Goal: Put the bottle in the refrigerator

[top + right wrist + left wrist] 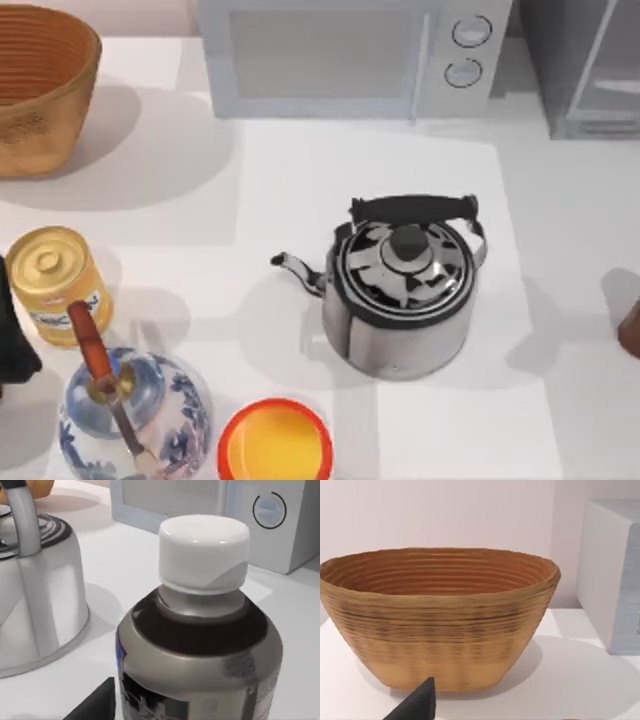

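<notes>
The bottle [630, 330] stands upright at the top view's right edge, close before the right arm; refrigerator [585, 65] upper right; finger opening can't be told

bottle [631, 330]: cut by top view's right edge, only a sliver
refrigerator [590, 70]: cropped at top-right corner
basket [40, 85]: cut at left edge

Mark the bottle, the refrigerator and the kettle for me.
bottle [204, 550]: right wrist view, on its white cap.
refrigerator [590, 75]: top view, on the pale door frame at the table's far right corner.
kettle [405, 262]: top view, on its lid.
</notes>
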### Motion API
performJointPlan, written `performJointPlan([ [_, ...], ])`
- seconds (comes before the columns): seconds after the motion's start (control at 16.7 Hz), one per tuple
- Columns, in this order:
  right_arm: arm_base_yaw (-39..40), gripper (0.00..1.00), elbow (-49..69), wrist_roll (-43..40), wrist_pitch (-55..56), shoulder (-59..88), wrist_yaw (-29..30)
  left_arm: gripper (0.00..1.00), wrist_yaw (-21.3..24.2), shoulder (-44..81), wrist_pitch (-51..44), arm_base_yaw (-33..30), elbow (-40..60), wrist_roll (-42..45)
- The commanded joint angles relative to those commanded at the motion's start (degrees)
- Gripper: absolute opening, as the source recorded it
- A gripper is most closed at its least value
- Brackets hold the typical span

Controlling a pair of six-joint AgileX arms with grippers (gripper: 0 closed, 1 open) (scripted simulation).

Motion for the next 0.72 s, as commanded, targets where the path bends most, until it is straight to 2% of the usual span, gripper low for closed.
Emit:
performJointPlan([
  [0.42, 8.2, 1.0, -2.3, 10.3, 21.2, 9.2, 7.8, 1.0, 0.0, 0.0, 0.0, 0.0, 0.0, 0.0],
  [0.72, 9.8, 1.0, -3.4, 11.4, 26.1, 12.0, 9.5, 1.0, 0.0, 0.0, 0.0, 0.0, 0.0, 0.0],
])
